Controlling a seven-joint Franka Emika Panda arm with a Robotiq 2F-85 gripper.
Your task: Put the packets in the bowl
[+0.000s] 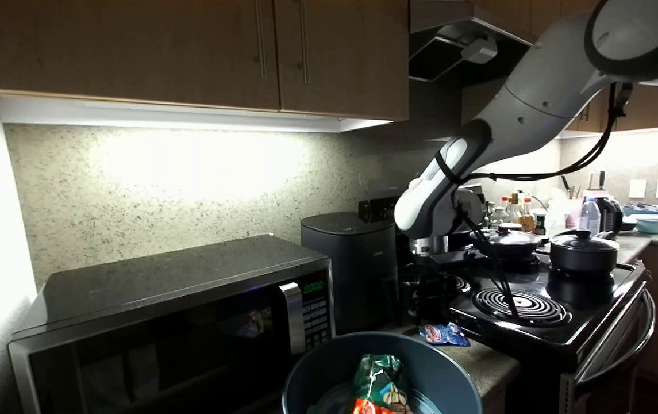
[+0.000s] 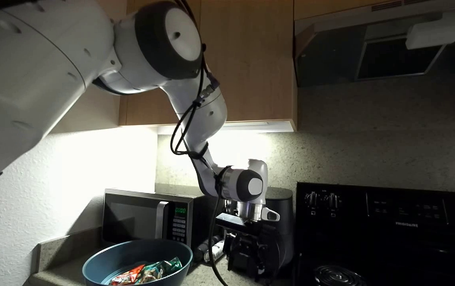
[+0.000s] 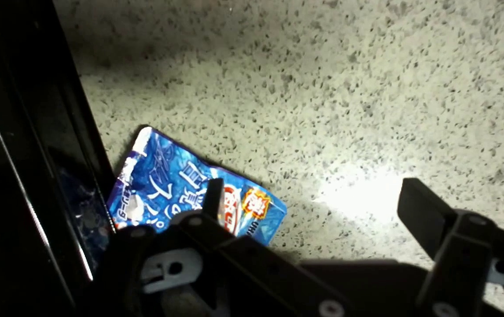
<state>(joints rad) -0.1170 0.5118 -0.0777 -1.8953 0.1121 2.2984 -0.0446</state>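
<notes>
We see the claw [image 3: 315, 198] pointing down at the speckled counter [image 3: 344, 88], its two fingers [image 3: 423, 211] spread well apart. In the wrist view one finger overlaps a blue packet [image 3: 155, 180], which lies on the counter with one end meeting the edge of the black stove [image 3: 23, 110]; the other finger stands to the right of the packet. Close by the claw rises a tall black appliance [image 1: 349, 276]; both are dark in the exterior views, and we can't fairly judge how much room lies between them. A black cable [image 2: 210, 238] droops from the arm [image 2: 211, 115] and, in an exterior view, passes between the claw and the large blue-grey bowl [image 1: 329, 368].

That bowl stands on the counter near the blue packet, and in both exterior views we find a green packet [image 1: 377, 376] and an orange-red packet [image 2: 129, 275] lying inside it, one against the other. Just behind the bowl sits the microwave [image 1: 173, 322], its lower corner hidden from us by the bowl's rim. On the stove, past the packet, we make out a coil burner [image 1: 521, 305], a lidded pot [image 1: 584, 257] and a lidded pan [image 1: 507, 242], with bottles [image 1: 514, 214] standing farther back. Overhead hang the wall cabinets [image 1: 133, 52] and the range hood [image 1: 443, 20], and in an exterior view the arm crosses in front of part of the range hood.
</notes>
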